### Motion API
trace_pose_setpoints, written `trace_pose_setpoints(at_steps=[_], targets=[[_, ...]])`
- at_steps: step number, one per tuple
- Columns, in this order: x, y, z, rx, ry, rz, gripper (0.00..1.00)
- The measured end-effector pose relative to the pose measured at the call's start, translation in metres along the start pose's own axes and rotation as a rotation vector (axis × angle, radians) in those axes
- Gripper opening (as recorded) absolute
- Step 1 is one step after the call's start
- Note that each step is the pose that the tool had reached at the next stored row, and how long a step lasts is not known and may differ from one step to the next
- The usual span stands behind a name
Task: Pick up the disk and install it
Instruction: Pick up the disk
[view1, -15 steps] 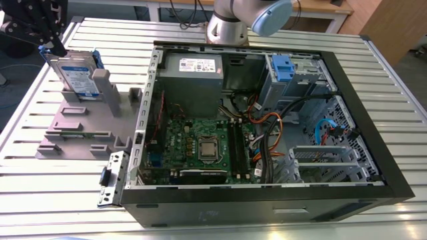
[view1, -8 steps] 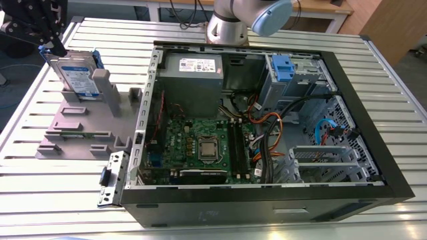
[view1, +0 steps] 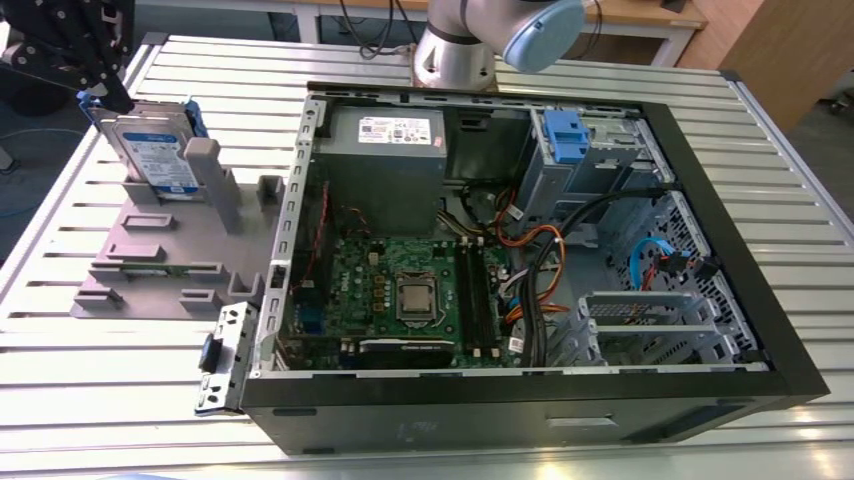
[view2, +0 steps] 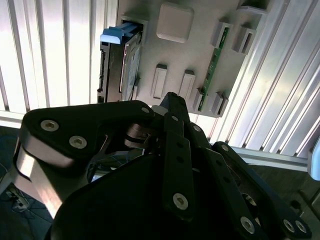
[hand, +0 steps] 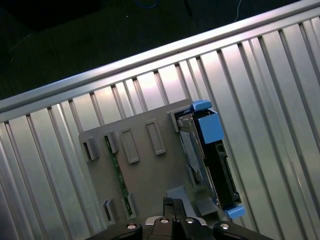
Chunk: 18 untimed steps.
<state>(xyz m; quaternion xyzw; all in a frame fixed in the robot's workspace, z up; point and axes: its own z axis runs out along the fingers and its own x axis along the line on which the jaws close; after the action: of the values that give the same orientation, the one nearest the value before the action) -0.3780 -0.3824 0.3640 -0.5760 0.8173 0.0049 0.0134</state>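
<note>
gripper (view1: 110, 95) near top edge of upright disk (view1: 150, 152), open table (view1: 107, 385) beyond

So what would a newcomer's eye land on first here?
The open PC case takes up the middle of the slatted table, with its motherboard exposed. At the exterior view's left, the disk stands upright in the grey stand. The black end effector is right at the disk's top corner; whether they touch is unclear.

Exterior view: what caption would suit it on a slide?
Gripper near the top of the disk, which stands upright in a grey stand beside an open computer case.
</note>
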Motion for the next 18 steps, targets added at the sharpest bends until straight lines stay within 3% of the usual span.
trace_pose_setpoints(at_steps=[18], targets=[[0.0, 0.0, 0.0, -0.0003, -0.0001, -0.013, 0.11]])
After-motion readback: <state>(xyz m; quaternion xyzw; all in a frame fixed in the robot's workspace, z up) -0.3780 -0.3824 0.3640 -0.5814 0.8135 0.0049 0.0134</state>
